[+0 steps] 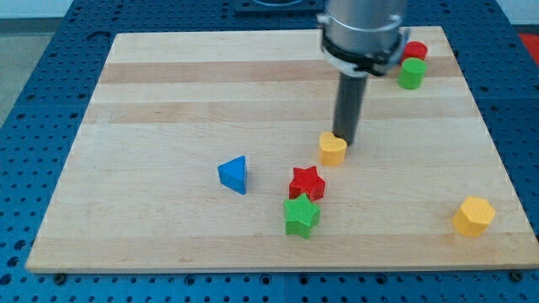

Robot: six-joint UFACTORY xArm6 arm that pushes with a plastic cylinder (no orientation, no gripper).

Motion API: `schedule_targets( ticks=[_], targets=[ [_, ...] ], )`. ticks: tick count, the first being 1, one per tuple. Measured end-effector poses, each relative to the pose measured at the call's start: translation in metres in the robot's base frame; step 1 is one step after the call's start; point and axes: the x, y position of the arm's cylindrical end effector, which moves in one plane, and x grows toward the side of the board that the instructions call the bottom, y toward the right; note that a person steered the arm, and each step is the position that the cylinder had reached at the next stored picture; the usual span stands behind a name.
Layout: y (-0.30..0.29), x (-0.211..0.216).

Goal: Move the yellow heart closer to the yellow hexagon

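Clawless, holding nothing, my tip (344, 140) touches the yellow heart (333, 149) at its upper right on the table (168, 101), risking a shove down-left into the red star (306, 183), away from the yellow hexagon (473, 216).

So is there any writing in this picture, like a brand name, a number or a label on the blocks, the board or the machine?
None: no word, number, label or sign can be read anywhere in the camera view.
The blocks, such as the yellow heart and the yellow hexagon, have plain faces.
The wooden board shows only grain.
The arm's grey collar bears no readable mark.
My tip touches the heart's upper right side.
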Motion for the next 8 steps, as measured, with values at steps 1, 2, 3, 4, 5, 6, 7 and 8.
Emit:
schedule_targets(
  ticks=[1, 2, 3, 4, 5, 6, 7, 8],
  targets=[
    [0.024, 0.021],
    [0.018, -0.017],
    [-0.004, -0.090],
    [-0.044, -0.112],
    [-0.075, -0.051],
    [-0.077, -0.020],
    [-0.048, 0.000],
    [-0.033, 0.003]
  ],
)
